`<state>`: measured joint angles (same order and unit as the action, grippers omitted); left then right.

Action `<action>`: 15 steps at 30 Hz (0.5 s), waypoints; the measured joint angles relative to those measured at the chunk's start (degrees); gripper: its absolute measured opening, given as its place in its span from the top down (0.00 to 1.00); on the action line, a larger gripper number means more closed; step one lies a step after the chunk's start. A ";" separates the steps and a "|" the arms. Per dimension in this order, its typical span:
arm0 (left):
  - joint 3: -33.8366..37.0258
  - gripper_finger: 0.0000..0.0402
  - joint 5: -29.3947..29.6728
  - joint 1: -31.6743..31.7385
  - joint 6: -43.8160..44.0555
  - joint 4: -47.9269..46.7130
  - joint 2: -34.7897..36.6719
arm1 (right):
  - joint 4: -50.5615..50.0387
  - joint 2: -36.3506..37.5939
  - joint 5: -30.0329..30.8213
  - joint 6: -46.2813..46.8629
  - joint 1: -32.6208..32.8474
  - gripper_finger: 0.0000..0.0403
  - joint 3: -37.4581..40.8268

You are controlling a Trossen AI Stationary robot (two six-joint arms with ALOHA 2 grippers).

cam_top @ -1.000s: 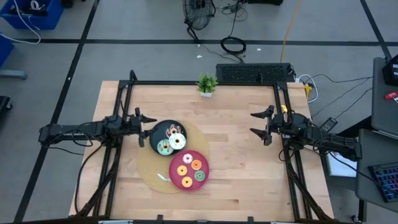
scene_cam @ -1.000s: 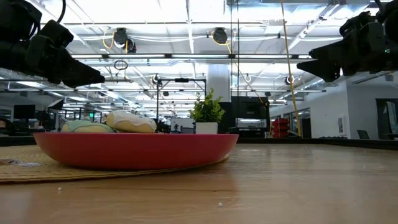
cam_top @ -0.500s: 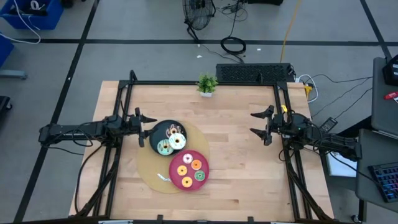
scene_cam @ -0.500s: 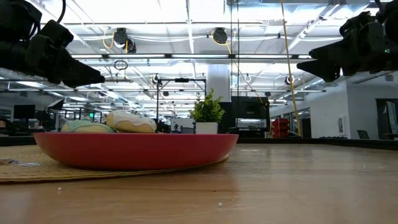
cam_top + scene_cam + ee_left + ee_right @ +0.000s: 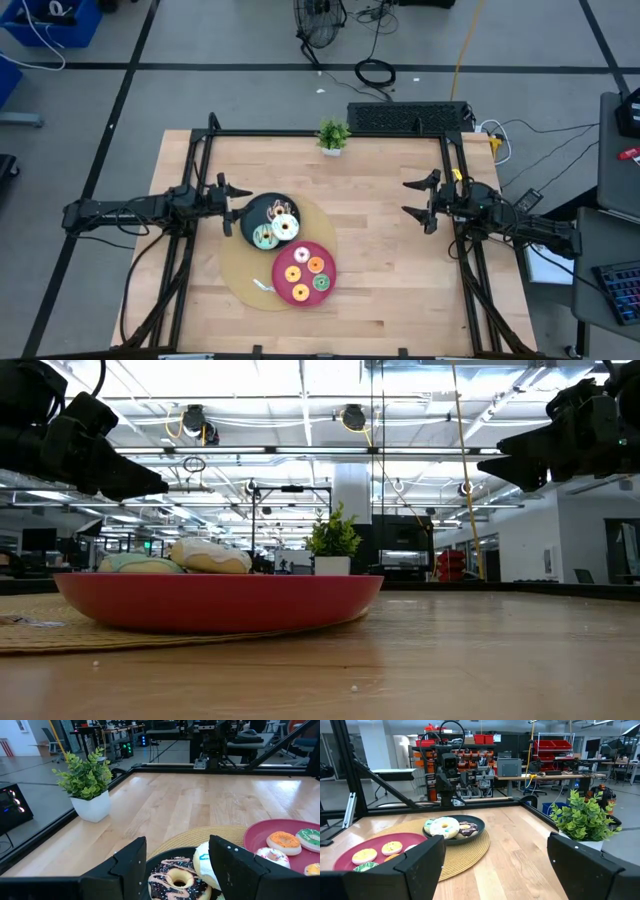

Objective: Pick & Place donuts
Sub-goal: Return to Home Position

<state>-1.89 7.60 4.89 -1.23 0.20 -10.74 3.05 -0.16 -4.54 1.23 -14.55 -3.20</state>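
Observation:
A dark plate carries three donuts: a white one, a mint one and a chocolate one. Beside it, toward the near edge, a pink plate holds several donuts, among them an orange one and a green one. Both plates rest on a round woven mat. My left gripper hovers open at the dark plate's left rim, short of the chocolate donut. My right gripper stands open at the table's right, far from the plates.
A small potted plant stands at the table's far edge. A black frame runs round the wooden tabletop. Bare wood lies between the mat and my right gripper. The room with shelves and machines shows beyond the table.

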 joint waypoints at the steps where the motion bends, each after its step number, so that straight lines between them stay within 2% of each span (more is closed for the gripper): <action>1: 0.00 0.47 0.00 0.02 0.00 0.00 0.00 | 0.00 0.00 0.00 0.01 0.00 0.19 0.00; 15: 0.00 0.47 0.00 0.00 0.00 0.00 0.00 | 0.00 0.00 0.00 0.00 0.00 0.19 0.00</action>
<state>-1.89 7.60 4.89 -1.23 0.21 -10.74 3.05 -0.16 -4.54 1.23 -14.55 -3.20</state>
